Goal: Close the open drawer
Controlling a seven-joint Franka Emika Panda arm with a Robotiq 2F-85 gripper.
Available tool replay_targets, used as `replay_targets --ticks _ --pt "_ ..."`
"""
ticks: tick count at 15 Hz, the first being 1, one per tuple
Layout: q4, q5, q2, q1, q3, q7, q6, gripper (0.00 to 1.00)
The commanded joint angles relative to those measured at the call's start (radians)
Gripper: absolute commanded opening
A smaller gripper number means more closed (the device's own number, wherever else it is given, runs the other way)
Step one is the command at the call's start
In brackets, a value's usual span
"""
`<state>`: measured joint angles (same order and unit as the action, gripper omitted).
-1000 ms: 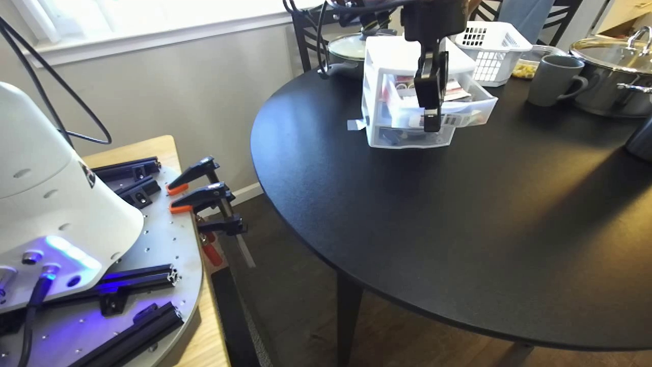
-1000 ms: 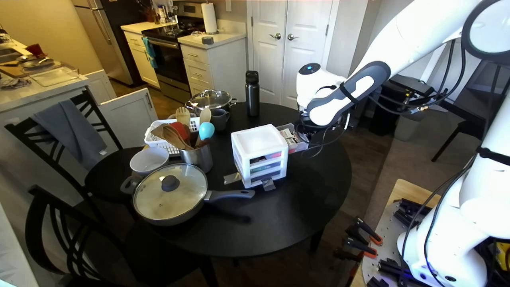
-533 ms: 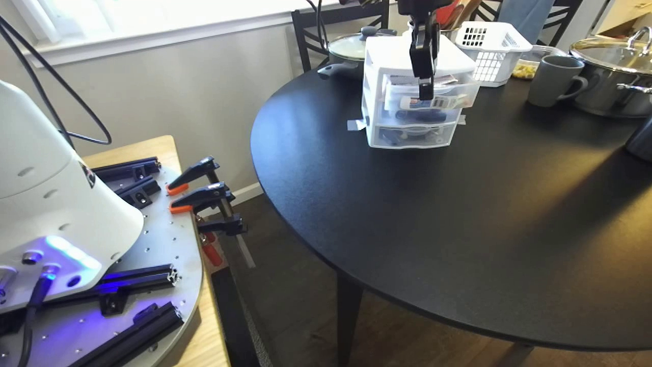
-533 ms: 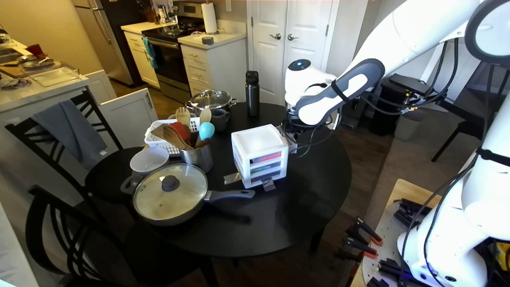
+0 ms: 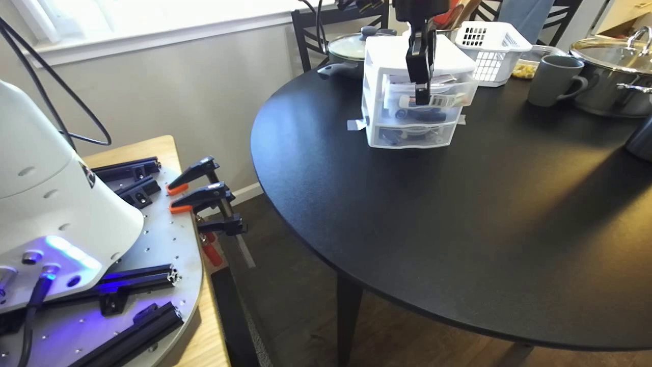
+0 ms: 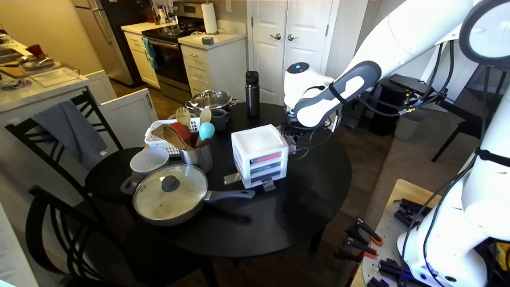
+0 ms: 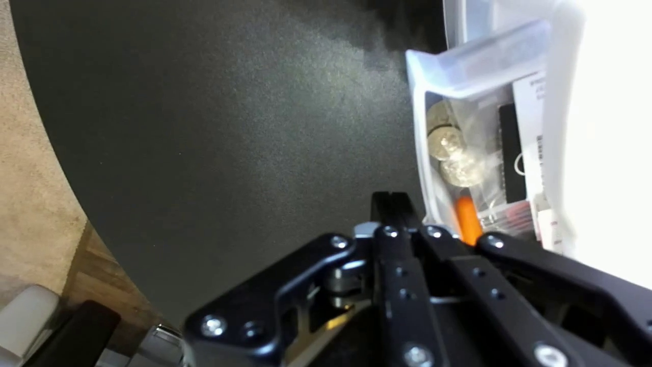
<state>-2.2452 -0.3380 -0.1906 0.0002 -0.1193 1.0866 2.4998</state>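
Through the clear front of the drawer, the top one in the white-framed unit and partly out, I can spot a barcode too small to read, and inside, a white slip with blurred lettering is cut off by the unit's bright top, next to a black card showing a white curve. Just beside the drawer's rim the gripper hangs with its black fingertips together, though whether they touch the plastic I can't tell from here
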Motion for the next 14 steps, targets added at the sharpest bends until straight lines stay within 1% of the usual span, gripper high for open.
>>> replay_targets --ticks 1,6,8,14 --pt "-0.018 0.103 0.0 -0.007 0.013 -0.036 0.081 0.04" --pt "-0.024 0.326 0.005 -0.014 0.049 -0.144 0.138 0.04" --pt "-0.023 0.3 0.004 -0.004 0.025 -0.14 0.13 0.04" --pt "-0.021 0.129 0.045 -0.006 -0.053 -0.103 0.125 0.04"
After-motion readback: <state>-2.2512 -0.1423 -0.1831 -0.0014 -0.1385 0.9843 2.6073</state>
